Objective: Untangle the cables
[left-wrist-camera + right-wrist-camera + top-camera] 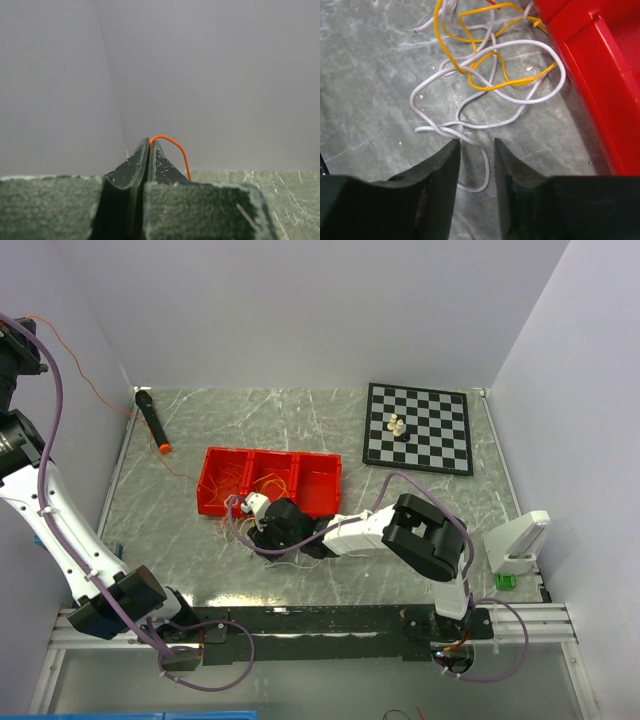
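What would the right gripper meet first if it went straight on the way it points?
Probably the thin white cable looped just beyond the open right gripper, then the grey marbled table; depth is unclear.

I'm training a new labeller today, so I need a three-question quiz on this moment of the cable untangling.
1. True or false: the left pincer is shut on an orange cable.
2. What colour is the cable that lies right between the tips of the open right pincer? A) white B) yellow C) red
3. Fill in: the chess pieces stand on the ____.

Key:
1. True.
2. A. It is the white cable. The yellow cable is tangled with it farther from the tips.
3. Chessboard.
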Controlling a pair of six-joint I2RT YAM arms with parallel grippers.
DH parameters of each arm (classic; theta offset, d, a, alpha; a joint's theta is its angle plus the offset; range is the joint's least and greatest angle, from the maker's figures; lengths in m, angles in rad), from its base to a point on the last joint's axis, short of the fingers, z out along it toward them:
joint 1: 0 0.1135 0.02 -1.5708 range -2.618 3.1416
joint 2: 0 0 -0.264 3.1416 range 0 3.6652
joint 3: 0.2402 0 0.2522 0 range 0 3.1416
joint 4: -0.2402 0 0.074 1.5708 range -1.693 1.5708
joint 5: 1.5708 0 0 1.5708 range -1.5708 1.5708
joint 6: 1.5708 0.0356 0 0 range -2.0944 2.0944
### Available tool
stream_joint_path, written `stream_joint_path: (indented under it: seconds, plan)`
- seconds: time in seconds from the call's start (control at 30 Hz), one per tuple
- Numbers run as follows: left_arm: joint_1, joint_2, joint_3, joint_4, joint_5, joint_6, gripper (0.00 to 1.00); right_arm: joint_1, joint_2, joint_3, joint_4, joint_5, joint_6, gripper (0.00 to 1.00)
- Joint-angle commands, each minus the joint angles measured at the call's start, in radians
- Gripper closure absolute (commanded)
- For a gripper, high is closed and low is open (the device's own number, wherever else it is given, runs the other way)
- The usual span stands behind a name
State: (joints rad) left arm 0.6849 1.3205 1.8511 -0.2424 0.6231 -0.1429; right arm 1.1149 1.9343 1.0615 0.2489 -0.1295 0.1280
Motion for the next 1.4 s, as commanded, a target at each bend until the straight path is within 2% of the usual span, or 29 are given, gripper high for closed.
stream_joint_path:
  seconds: [0.0,0.1,0.17,0.2,0.23,0.4,0.57,0.73,1.0,1.07,1.17,1.2,1.37]
  plan:
    - [0.002,-0.004,0.026,0.014,0.0,0.008,0.99,0.002,0.022,0.028,0.013,0.028,0.018,0.66]
    - [0.002,-0.006,0.03,0.017,0.001,0.003,0.99,0.008,-0.007,-0.015,0.016,0.057,0.025,0.75]
    - [0.002,-0.006,0.031,0.018,0.003,0.0,0.99,0.014,-0.041,-0.055,0.013,0.089,0.036,0.87]
    - [0.004,-0.007,0.033,0.018,0.001,-0.001,0.99,0.014,-0.061,-0.076,0.018,0.108,0.042,0.97]
    - [0.002,-0.009,0.033,0.018,0.003,-0.003,0.99,0.016,-0.076,-0.098,0.023,0.129,0.053,1.0]
    - [0.002,-0.012,0.036,0.015,0.001,-0.001,0.99,0.014,-0.167,-0.199,0.044,0.179,0.087,1.0]
    - [0.004,-0.001,0.048,0.002,-0.017,0.016,0.99,0.019,-0.328,-0.3,0.035,0.267,0.153,1.0]
    - [0.002,0.005,0.056,-0.008,-0.059,0.048,0.99,0.019,-0.568,-0.379,-0.06,0.474,0.199,1.0]
    - [0.01,-0.006,0.037,-0.041,-0.187,0.166,0.99,-0.035,-0.915,-0.359,-0.308,0.789,0.168,1.0]
    - [0.031,0.008,0.037,-0.037,-0.235,0.178,0.99,-0.073,-0.994,-0.354,-0.37,0.798,0.167,1.0]
    - [0.109,0.037,0.051,-0.021,-0.226,0.151,0.99,-0.11,-1.064,-0.356,-0.466,0.803,0.168,1.0]
    - [0.148,0.051,0.063,-0.017,-0.211,0.09,0.99,-0.122,-1.078,-0.357,-0.491,0.811,0.165,1.0]
    - [0.277,0.17,0.241,-0.04,-0.143,-0.004,0.99,-0.19,-1.085,-0.353,-0.651,0.855,0.222,1.0]
